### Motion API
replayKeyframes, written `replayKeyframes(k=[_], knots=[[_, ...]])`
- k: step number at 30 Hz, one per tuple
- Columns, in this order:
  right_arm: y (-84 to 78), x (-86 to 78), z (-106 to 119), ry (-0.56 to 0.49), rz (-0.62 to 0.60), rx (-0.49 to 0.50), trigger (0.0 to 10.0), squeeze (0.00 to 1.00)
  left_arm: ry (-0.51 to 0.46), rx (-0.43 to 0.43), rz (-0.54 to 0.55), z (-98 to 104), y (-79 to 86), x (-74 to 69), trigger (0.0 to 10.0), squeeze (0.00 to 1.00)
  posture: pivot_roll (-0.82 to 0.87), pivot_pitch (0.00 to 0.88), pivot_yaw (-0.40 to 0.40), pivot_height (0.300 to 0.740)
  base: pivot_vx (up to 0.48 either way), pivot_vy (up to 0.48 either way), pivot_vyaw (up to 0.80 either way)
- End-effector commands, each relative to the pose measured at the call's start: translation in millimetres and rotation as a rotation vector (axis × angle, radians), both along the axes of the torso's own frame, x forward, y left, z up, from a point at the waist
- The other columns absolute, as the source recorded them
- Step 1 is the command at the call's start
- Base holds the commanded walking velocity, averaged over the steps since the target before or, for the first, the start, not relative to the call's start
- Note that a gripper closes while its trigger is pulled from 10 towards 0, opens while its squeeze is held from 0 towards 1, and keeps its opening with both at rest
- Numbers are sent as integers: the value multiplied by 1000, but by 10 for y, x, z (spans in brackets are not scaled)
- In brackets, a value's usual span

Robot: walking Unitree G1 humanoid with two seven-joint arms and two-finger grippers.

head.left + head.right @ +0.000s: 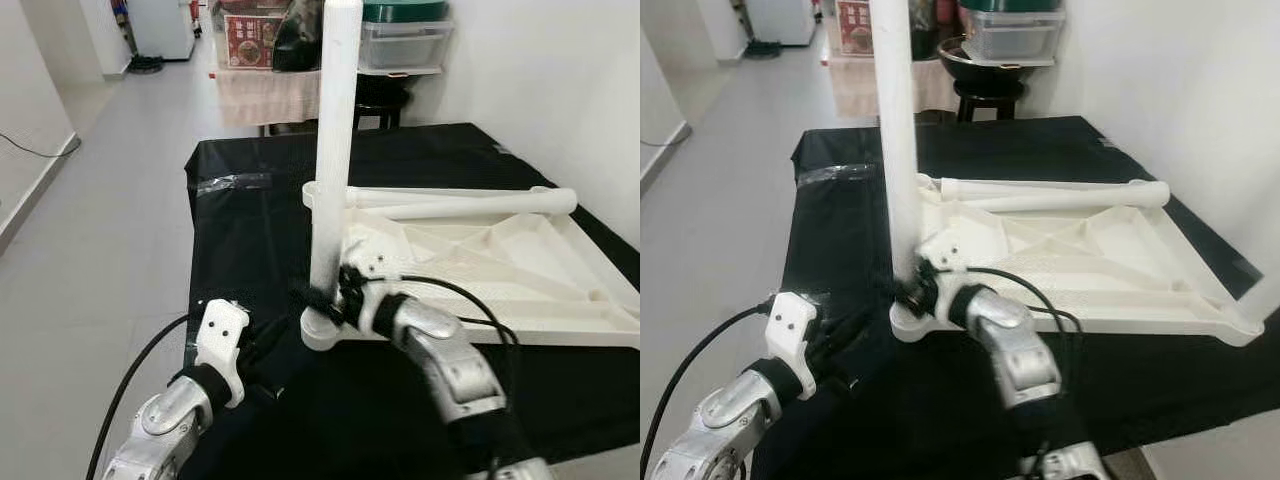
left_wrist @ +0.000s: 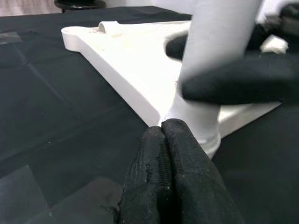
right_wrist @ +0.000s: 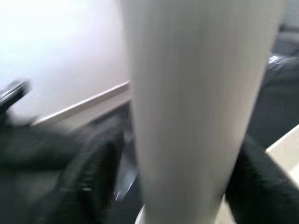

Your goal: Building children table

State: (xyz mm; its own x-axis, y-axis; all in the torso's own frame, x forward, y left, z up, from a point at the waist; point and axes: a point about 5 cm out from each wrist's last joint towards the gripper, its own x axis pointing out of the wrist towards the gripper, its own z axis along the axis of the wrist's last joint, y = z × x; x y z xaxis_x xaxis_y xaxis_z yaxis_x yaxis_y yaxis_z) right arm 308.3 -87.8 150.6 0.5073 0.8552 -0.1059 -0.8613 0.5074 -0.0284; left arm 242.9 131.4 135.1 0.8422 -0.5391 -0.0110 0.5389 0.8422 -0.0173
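Note:
A white plastic tabletop (image 1: 500, 265) lies upside down on the black-covered table (image 1: 250, 230). A white table leg (image 1: 333, 150) stands upright in the tabletop's near left corner socket (image 1: 322, 330). My right gripper (image 1: 328, 300) is open around the leg's base, one black finger (image 3: 93, 172) on each side of it. Two more white legs (image 1: 460, 202) lie across the tabletop's far edge. My left gripper (image 2: 163, 140) is shut and empty, low over the black cloth just left of the socket.
A white wall (image 1: 560, 80) runs along the table's right side. Beyond the far edge stand a black stool (image 1: 985, 95) and a shelf with a clear storage box (image 1: 405, 40). Grey floor (image 1: 100, 200) opens to the left. Black cables (image 1: 130, 385) trail from both arms.

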Motion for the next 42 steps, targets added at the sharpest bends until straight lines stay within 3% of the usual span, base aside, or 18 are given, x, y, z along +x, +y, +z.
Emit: replayKeyframes(k=[1, 4, 5, 6, 10, 17, 18, 19, 26, 29, 31, 34, 35, 36, 39, 42], knots=[[82, -70, 78, -18, 162, -12, 10000, 1000, 17, 4, -2, -42, -6, -1, 10000, 0, -2, 64, -50, 740, 0, 0, 0], [46, -54, 205, -69, 218, -51, 10000, 1000, 20, 5, -9, -44, -6, 0, 10000, 0, 0, 63, -49, 740, 0, 0, 0], [33, -27, 246, -66, 238, -52, 10000, 208, 21, 5, -11, -45, -6, 1, 10000, 0, 0, 63, -49, 740, 0, 0, 0], [10, 26, 298, -67, 308, -58, 10000, 0, 22, 4, -14, -46, -5, 2, 10000, 0, 5, 58, -48, 740, 0, 0, 0], [-55, 111, 348, -51, 414, -74, 10000, 0, 23, 5, -14, -50, -4, 0, 10000, 0, 9, 56, -49, 740, 0, 0, 0], [-108, 203, 383, -21, 446, -70, 10000, 0, 23, 5, -11, -49, -4, -4, 10000, 0, 14, 58, -49, 740, 0, 0, 0], [-137, 224, 383, 1, 458, -62, 745, 0, 24, 5, -12, -49, -8, -5, 10000, 0, 14, 58, -49, 740, 0, 0, 0], [-161, 237, 383, 20, 464, -51, 0, 0, 24, 4, -14, -48, -11, -7, 10000, 0, 14, 60, -50, 740, 0, 0, 0], [-209, 228, 319, 31, 430, -34, 0, 0, 24, 2, -15, -43, -15, -10, 10000, 0, 12, 65, -51, 740, 0, 0, 0], [-246, 169, 234, 27, 352, -15, 0, 0, 22, 0, -13, -38, -13, -11, 10000, 0, 1, 73, -51, 740, 0, 0, 0], [-254, 127, 136, 33, 222, -18, 0, 0, 21, 1, -13, -35, -6, -11, 10000, 0, -5, 77, -53, 740, 0, 0, 0], [-253, 119, 99, 35, 165, -23, 0, 0, 21, 2, -13, -35, -3, -10, 10000, 0, -5, 77, -53, 740, 0, 0, 0], [-153, 21, -155, 55, -64, -59, 0, 0, 20, 4, -11, -35, 7, -9, 10000, 0, -13, 83, -66, 740, 0, 0, 0], [-108, -46, -174, -40, -193, -116, 0, 0, 19, 5, -9, -28, 18, -4, 10000, 0, -10, 86, -57, 740, 0, 0, 0], [-102, -50, -137, -67, -278, -102, 0, 0, 19, 7, -7, -31, 32, 0, 10000, 0, -26, 90, -41, 740, 0, 0, 0], [-171, 54, -146, -3, -346, -44, 0, 0, 19, 7, -4, -36, 39, 15, 10000, 0, -17, 78, -41, 740, 0, 0, 0]])
